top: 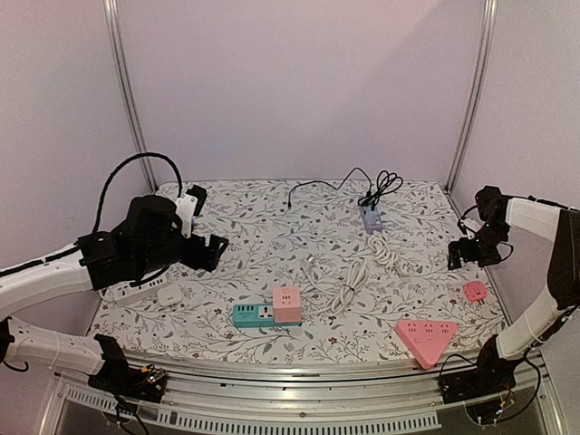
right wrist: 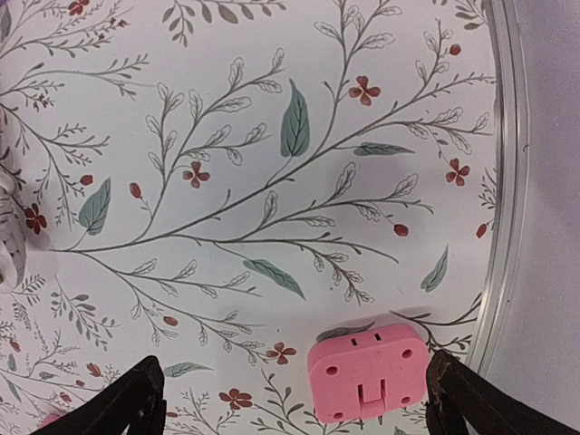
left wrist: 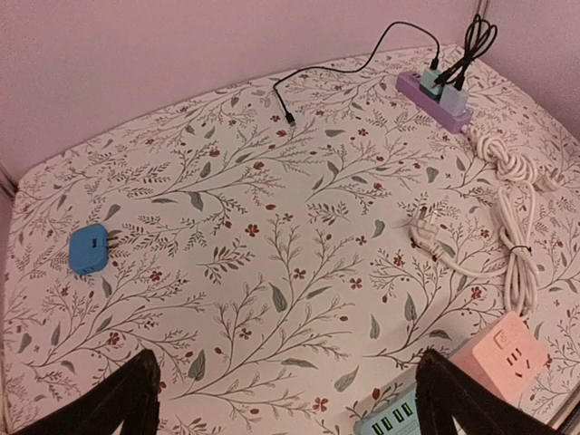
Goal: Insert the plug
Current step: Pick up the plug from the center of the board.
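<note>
The left gripper (left wrist: pixel 290 408) hangs spread wide over the floral tablecloth (left wrist: pixel 227 272); the white plug (left wrist: pixel 424 228) lies flat ahead to its right, near the pink cube socket (left wrist: pixel 504 355). The right gripper (right wrist: pixel 296 403), also spread, hovers by a small pink adapter (right wrist: pixel 367 372) beside the metal edge rail (right wrist: pixel 503 181). Plain pale walls (top: pixel 299 82) stand on three sides.

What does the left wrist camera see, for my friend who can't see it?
A white plug on a bundled white cord lies loose on the flowery table, unplugged. A pink socket cube and a teal power strip sit by the open left gripper; a purple power strip lies far back.
</note>
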### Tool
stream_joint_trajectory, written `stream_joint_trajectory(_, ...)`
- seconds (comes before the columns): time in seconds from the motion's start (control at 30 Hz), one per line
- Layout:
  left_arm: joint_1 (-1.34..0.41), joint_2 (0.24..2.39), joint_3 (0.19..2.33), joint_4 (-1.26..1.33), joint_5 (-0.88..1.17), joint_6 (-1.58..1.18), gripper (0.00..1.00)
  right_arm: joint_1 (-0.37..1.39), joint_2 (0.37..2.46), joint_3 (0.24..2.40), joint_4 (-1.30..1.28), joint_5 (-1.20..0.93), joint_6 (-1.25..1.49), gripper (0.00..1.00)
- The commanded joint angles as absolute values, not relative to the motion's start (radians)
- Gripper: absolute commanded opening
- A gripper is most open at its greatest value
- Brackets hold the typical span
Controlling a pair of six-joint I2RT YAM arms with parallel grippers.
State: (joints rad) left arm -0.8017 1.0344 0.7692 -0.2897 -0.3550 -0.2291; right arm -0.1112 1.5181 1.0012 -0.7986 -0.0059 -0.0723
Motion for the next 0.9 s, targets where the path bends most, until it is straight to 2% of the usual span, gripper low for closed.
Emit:
stream_joint_trajectory(0.0, -0.787, 1.018, 0.756, -0.276, -0.353, -0.22, 0.96, -0.112, 1.525, 1.009, -0.85, 0.057, -0.237, 0.99)
stream_joint_trajectory(0.23, -0.788, 0.999, 0.757, -0.284, -0.358, -0.22, 0.96, -0.112, 1.524, 0.939, -0.858, 0.025, -0.368, 0.99)
stream_joint_trajectory(0.43, -0.799, 0.974, 0.749, -0.282, -0.366, -0.216, 0.96, -0.164, 1.574, 0.991, -0.902, 0.073, -0.433, 0.99)
stream_joint_trajectory(0.87, -0.849, 0.966, 0.748, -0.297, -0.447, -0.179, 0.96, -0.225, 1.668, 0.977, -0.873, 0.106, -0.441, 0.99)
